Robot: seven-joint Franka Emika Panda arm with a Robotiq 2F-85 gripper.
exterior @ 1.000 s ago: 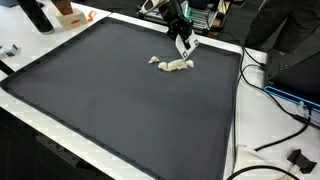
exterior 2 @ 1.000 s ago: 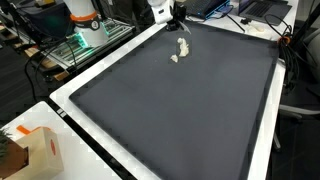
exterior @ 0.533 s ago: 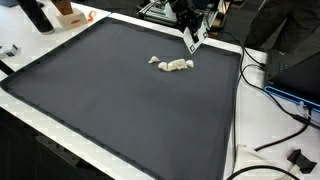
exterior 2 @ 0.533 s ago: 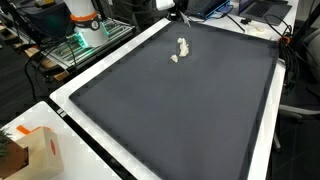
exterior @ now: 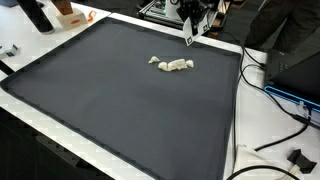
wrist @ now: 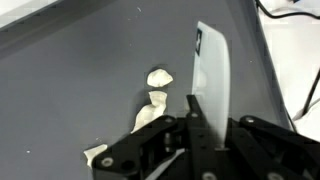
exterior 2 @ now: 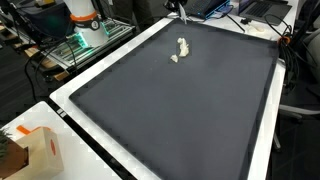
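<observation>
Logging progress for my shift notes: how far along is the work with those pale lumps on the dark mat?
Done: the pale lumps lie loose on the mat. In hand: a flat white tool; the gripper hangs above them, apart. Left: perhaps only backing the gripper away.

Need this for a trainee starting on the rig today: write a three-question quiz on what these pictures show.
1. True or false: the cream lumps lie on the mat, apart from the gripper.
2. Multiple choice: where do the lumps lie? A, on the mat half farthest from the gripper; B, on the mat half nearest the gripper; C, off the mat altogether.
3. Fill in: the table surround beside the mat is ____ in colour.
Key: 1 true; 2 B; 3 white.
</observation>
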